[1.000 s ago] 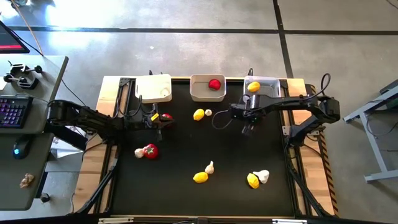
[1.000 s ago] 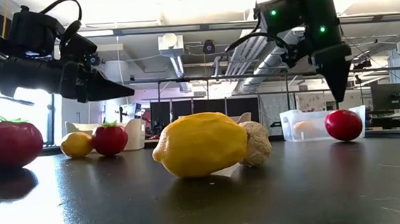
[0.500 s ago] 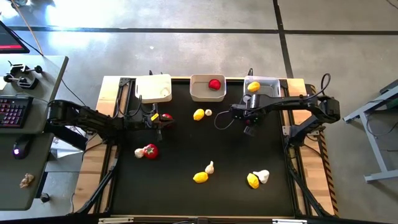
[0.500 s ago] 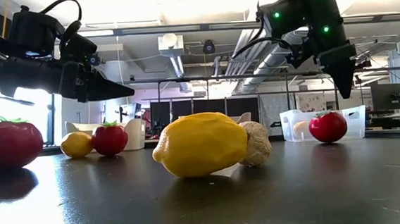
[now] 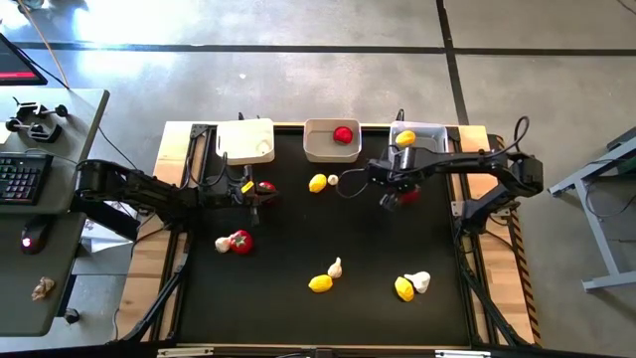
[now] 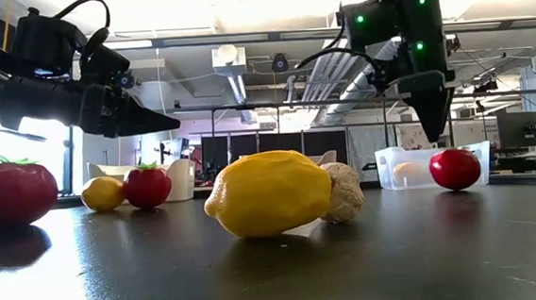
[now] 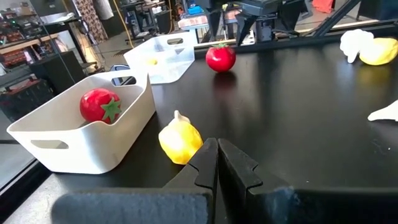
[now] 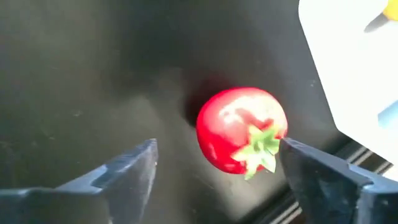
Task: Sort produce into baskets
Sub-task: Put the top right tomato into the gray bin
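Right claw point(image 8: 214, 171) gapes astride tomato point(image 8: 242, 129) — beside clear bin's edge point(image 8: 348, 62).

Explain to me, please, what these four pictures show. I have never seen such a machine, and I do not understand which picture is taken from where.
It is a robot with two dark arms at a black table, sorting toy produce into three baskets.

The high view looks straight down. The low view looks level across the table top. The two wrist views come from a camera on each arm.

The left gripper waits, shut and empty, beside a tomato near the white basket. The right gripper is open over a loose tomato, not yet holding it.

The middle basket holds one tomato, and the clear basket holds one lemon. More lemons, tomatoes and white garlic bulbs lie scattered on the table.
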